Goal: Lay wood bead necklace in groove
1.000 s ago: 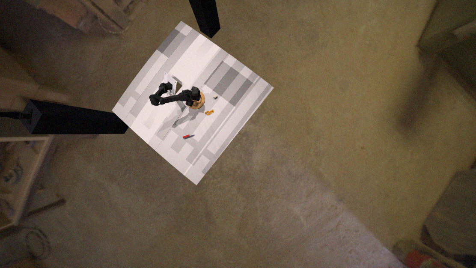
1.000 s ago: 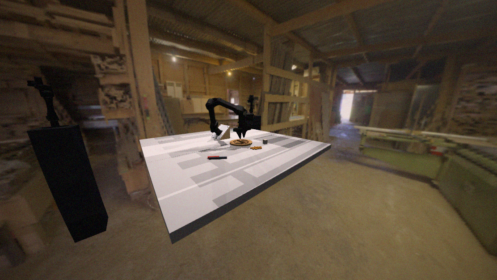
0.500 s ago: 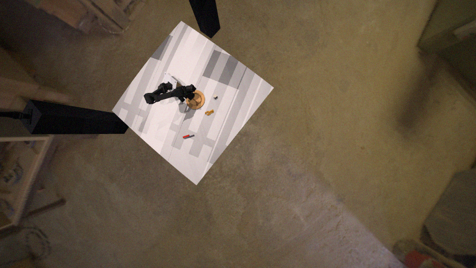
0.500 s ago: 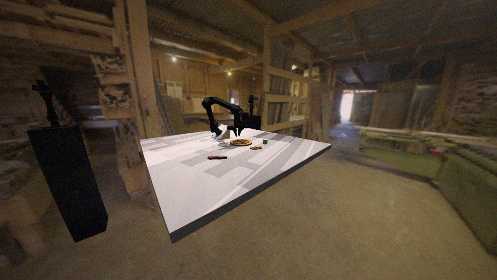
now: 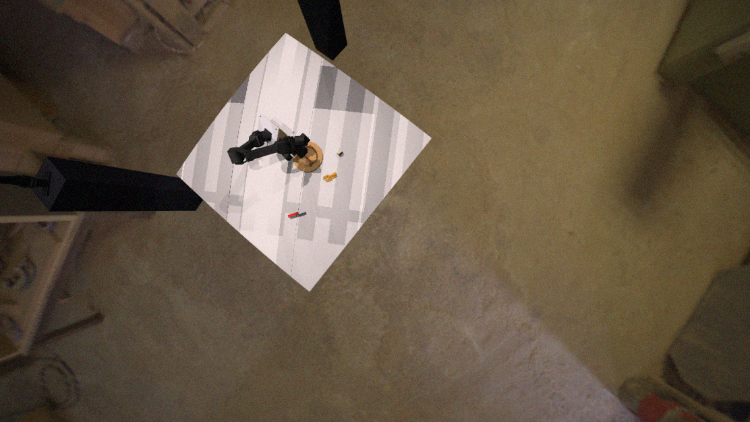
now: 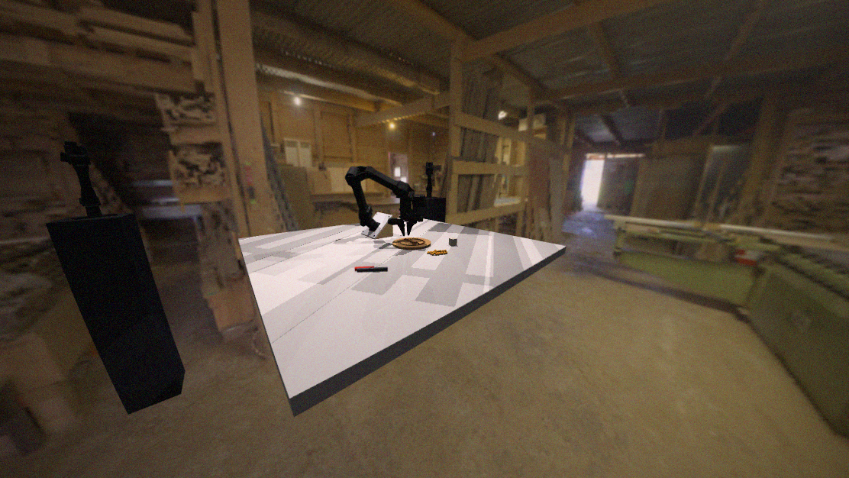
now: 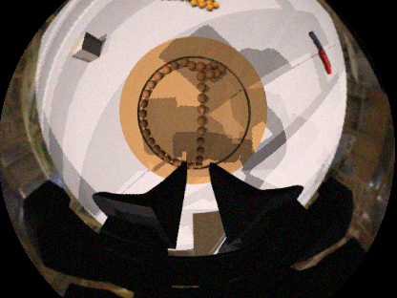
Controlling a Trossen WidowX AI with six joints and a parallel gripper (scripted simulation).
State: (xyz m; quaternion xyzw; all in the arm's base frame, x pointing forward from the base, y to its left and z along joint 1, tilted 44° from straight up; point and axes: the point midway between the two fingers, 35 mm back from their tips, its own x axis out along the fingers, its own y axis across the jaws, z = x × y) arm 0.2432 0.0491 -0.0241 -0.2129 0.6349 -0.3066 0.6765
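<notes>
The round wooden bead board (image 7: 242, 78) (image 5: 314, 158) (image 6: 418, 239) lies flat on the table. The wood bead necklace (image 7: 202, 106) lies on the board. One part follows the groove along the left half, and another strand runs straight across the middle. My gripper (image 7: 198, 165) (image 6: 409, 230) hangs just over the board's near edge, where the two strands meet. Its fingers stand a little apart, with a clear gap between the tips and no bead gripped between them.
A small heap of orange beads (image 5: 329, 176) (image 6: 437, 252) lies beyond the board. A small grey cube (image 7: 90, 46) (image 5: 340, 152) (image 6: 452, 240) and a red and dark pen (image 7: 321, 53) (image 5: 296, 214) (image 6: 370, 269) also lie on the table (image 6: 368, 320).
</notes>
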